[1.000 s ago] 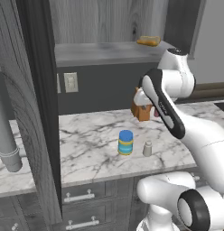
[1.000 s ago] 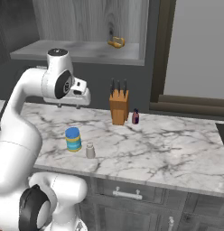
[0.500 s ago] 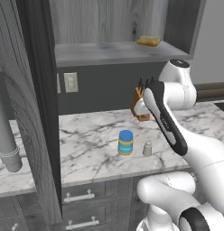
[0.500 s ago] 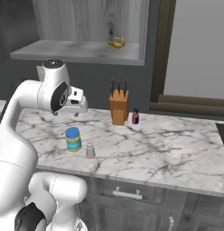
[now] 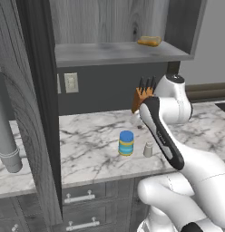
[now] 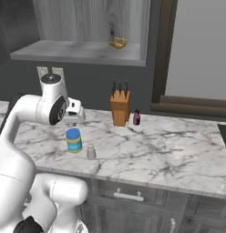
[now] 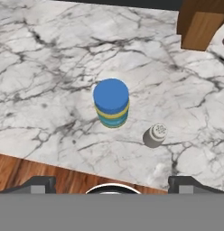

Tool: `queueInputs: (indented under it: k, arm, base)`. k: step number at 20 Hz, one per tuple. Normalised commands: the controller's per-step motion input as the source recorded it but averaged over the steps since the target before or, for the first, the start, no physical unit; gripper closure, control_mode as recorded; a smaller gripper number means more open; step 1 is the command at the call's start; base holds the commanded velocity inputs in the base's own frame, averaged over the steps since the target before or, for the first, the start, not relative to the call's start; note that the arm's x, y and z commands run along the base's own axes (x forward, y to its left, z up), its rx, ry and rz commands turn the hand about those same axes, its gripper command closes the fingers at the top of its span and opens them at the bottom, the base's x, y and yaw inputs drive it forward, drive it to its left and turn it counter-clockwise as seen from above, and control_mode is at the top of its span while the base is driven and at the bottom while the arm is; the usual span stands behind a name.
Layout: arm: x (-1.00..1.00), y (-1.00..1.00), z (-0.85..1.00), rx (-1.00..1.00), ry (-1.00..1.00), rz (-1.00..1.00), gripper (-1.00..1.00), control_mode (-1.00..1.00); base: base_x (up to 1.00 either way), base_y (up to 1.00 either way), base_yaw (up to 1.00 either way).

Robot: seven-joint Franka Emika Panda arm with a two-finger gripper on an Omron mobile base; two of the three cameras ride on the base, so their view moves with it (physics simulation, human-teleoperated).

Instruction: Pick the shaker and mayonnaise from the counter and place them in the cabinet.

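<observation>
Because both the mayonnaise (image 7: 111, 103) and the shaker (image 7: 154, 135) stand upright on the counter (image 7: 50, 58), near its front edge and just beside each other without touching, neither has yet gone up to the cabinet (image 5: 119, 52). The hand (image 7: 111, 182) hangs above them and looks down on their tops, its two finger tips spread wide and gripping nothing; the blue lid sits almost midway between the tips, which suggests the jar is the first target. That wide spread fits the jar, the broader of the two. In the right base view the white arm's wrist is raised over the counter to the left of the mayonnaise (image 6: 74, 140), with the shaker (image 6: 91, 152) a little nearer the edge. The cabinet shelf above is mostly bare, with only a small yellow-brown object (image 5: 149, 41) at its right end, so there looks to be room for both things. A knife block (image 6: 120, 107) and a small dark bottle (image 6: 136, 118) stand further back, well apart from the pair and unlikely to hinder a descent.
</observation>
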Motion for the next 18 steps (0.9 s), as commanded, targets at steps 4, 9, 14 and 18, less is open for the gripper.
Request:
queueInputs:
  k: [4,9,14,18]
  arm:
    - [0.0,0.14,-0.31,0.0,0.0,0.01,-1.0,-1.0]
    - [0.0,0.13,-0.32,0.0,0.0,0.01,-1.0,-1.0]
    - [0.0,0.07,-0.32,0.0,0.0,0.01,-1.0,-1.0]
    - [0.0,0.02,-0.31,0.0,0.0,0.0,-1.0,-1.0]
  base:
    - [0.0,0.0,0.0]
    - [0.0,0.0,0.0]
    - [0.0,0.0,0.0]
    - [0.0,0.0,0.0]
